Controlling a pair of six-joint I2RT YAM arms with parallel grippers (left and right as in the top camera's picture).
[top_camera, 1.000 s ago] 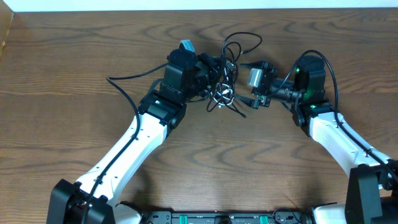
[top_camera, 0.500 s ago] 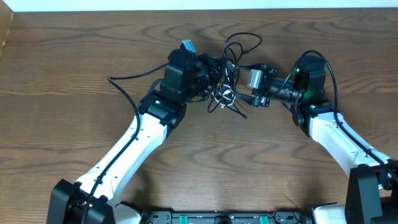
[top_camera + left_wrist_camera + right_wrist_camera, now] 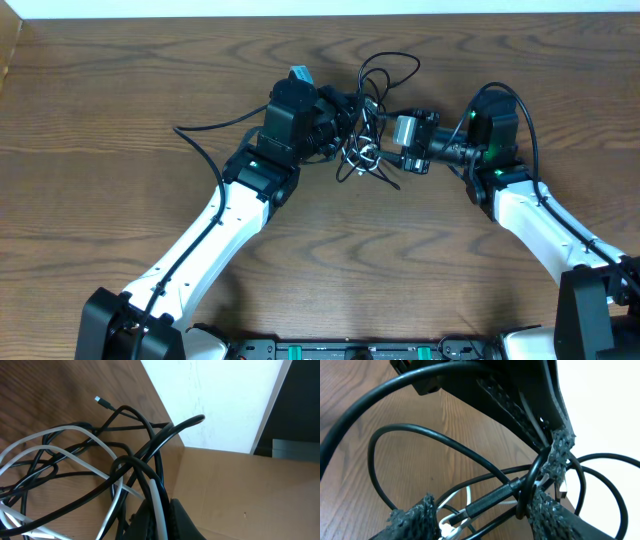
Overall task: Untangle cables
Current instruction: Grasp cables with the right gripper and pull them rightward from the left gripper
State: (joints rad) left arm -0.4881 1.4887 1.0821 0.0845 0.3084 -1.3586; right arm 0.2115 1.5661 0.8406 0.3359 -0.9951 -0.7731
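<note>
The cables (image 3: pixel 368 130) lie in one knot of black loops with a white cord through it, at mid-table between my arms. My left gripper (image 3: pixel 341 122) is at the knot's left side. In the left wrist view its jaws (image 3: pixel 161 512) are shut on the white cord (image 3: pixel 156 491) together with a black cord (image 3: pixel 150 445). My right gripper (image 3: pixel 387 152) is at the knot's right side. In the right wrist view its fingers (image 3: pixel 485 510) are open, with a black plug (image 3: pixel 492 496) and black loops lying between them.
A thick black arm wire (image 3: pixel 205 128) trails left from my left arm. A cardboard box (image 3: pixel 8 50) stands at the far left edge; another shows in the left wrist view (image 3: pixel 240 490). The table's far edge meets a white wall (image 3: pixel 320 8).
My right gripper has moved left, closer into the knot. The left arm and the cables it holds have stayed in place.
</note>
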